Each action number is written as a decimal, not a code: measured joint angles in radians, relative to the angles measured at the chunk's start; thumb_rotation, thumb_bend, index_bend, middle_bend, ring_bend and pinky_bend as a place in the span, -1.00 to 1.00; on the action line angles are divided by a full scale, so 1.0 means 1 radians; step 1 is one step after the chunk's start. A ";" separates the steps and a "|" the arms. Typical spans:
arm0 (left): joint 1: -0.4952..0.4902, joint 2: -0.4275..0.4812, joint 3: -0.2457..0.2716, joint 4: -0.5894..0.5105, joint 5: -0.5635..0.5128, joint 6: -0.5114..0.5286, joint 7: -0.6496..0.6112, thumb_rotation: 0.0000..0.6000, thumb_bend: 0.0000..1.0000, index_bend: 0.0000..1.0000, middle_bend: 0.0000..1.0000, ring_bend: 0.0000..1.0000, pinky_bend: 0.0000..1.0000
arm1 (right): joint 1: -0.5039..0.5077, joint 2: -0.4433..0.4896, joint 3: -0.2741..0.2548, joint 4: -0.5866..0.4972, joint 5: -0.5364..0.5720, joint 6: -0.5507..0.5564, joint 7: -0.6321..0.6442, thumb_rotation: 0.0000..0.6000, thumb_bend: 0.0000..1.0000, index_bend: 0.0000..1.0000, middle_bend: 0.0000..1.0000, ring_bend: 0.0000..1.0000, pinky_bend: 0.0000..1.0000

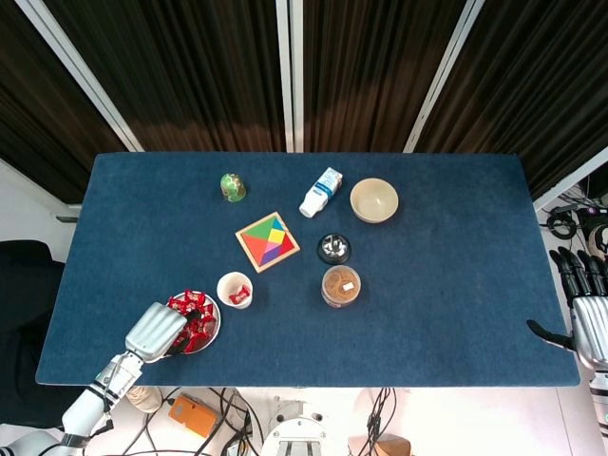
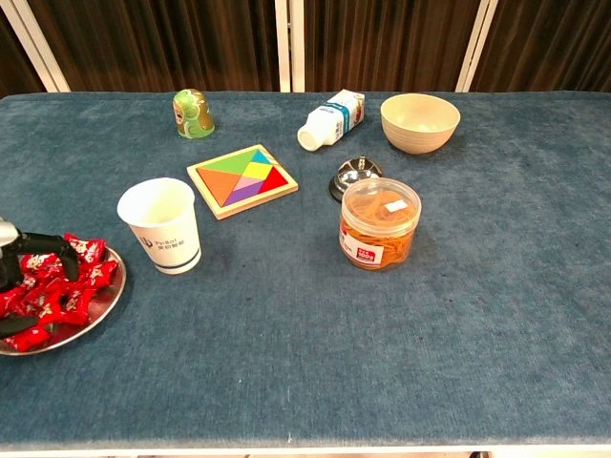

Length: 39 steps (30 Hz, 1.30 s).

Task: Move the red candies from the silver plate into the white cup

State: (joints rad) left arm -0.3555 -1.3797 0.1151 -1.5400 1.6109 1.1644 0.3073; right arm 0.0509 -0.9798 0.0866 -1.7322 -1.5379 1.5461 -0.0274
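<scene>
Red candies (image 1: 197, 314) (image 2: 69, 286) are heaped on the silver plate (image 1: 216, 329) (image 2: 107, 298) at the table's front left. The white cup (image 1: 235, 289) (image 2: 160, 225) stands upright just right of the plate, and the head view shows one red candy inside it. My left hand (image 1: 156, 331) (image 2: 27, 244) is low over the plate's left side. Its dark fingers are spread across the candies, one along the top of the heap and one below it; I see no candy lifted. My right hand (image 1: 587, 325) hangs with fingers apart beyond the table's right edge, holding nothing.
Behind the cup lies a coloured tangram board (image 2: 242, 178). A clear jar with orange contents (image 2: 379, 222), a call bell (image 2: 353, 176), a small milk carton on its side (image 2: 329, 118), a beige bowl (image 2: 419, 121) and a green can (image 2: 193, 113) stand further back and right.
</scene>
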 measured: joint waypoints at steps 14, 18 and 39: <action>-0.012 -0.011 -0.006 0.019 -0.018 -0.034 0.019 1.00 -0.42 -0.10 0.91 0.85 0.66 | -0.001 -0.002 -0.001 0.003 0.003 0.001 0.003 1.00 -0.69 -1.00 -0.77 -1.00 -0.81; -0.014 -0.015 -0.007 0.028 -0.023 -0.042 0.011 1.00 -0.35 -0.03 0.91 0.85 0.66 | -0.003 -0.002 -0.002 0.001 0.006 0.002 0.003 1.00 -0.68 -1.00 -0.77 -1.00 -0.81; -0.019 0.048 -0.041 -0.053 0.028 0.070 -0.116 1.00 -0.14 0.16 0.91 0.86 0.66 | -0.006 -0.003 -0.001 0.007 0.007 0.008 0.016 1.00 -0.69 -1.00 -0.76 -1.00 -0.81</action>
State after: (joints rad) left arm -0.3742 -1.3319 0.0743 -1.5930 1.6394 1.2346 0.1918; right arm 0.0449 -0.9824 0.0857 -1.7254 -1.5310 1.5540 -0.0117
